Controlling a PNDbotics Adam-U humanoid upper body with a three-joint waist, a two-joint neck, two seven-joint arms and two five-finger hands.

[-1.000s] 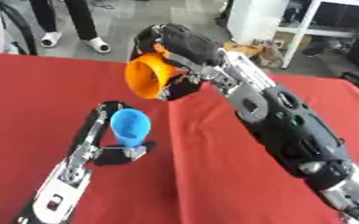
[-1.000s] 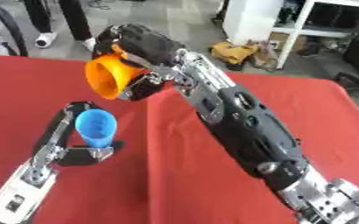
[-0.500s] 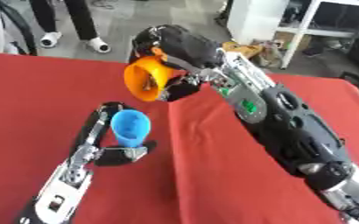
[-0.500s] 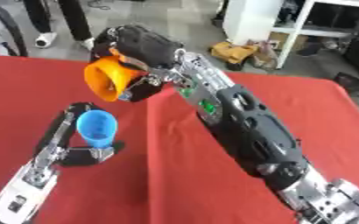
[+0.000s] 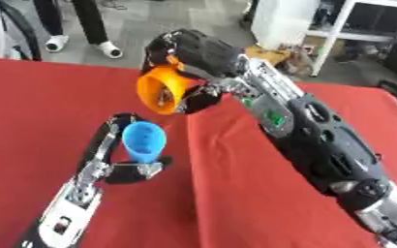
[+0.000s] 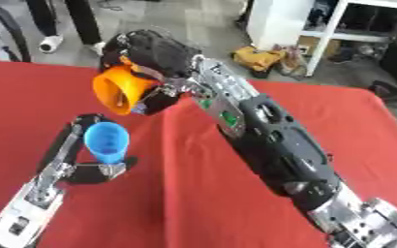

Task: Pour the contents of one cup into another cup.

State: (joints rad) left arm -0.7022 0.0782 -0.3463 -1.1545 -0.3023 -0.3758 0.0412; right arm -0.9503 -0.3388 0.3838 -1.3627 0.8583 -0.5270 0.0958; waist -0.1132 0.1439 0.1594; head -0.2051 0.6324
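My right hand (image 5: 198, 53) is shut on an orange cup (image 5: 163, 90), held in the air and tipped on its side, mouth facing down-left toward the blue cup. A small dark speck shows inside the orange cup. The blue cup (image 5: 144, 141) is held upright above the red table (image 5: 32, 106), just below and left of the orange one. My left hand (image 5: 126, 164) is curled around the blue cup's lower part, fingers reaching up along its left side. The blue cup looks nearly empty.
The red cloth covers the whole table. Beyond its far edge lie grey floor, a white cabinet (image 6: 278, 22), a yellow object (image 6: 257, 57), and the legs of standing people (image 5: 83, 24).
The orange cup has tipped a little further toward the blue cup and lowered slightly. The left hand and the blue cup have stayed in place.
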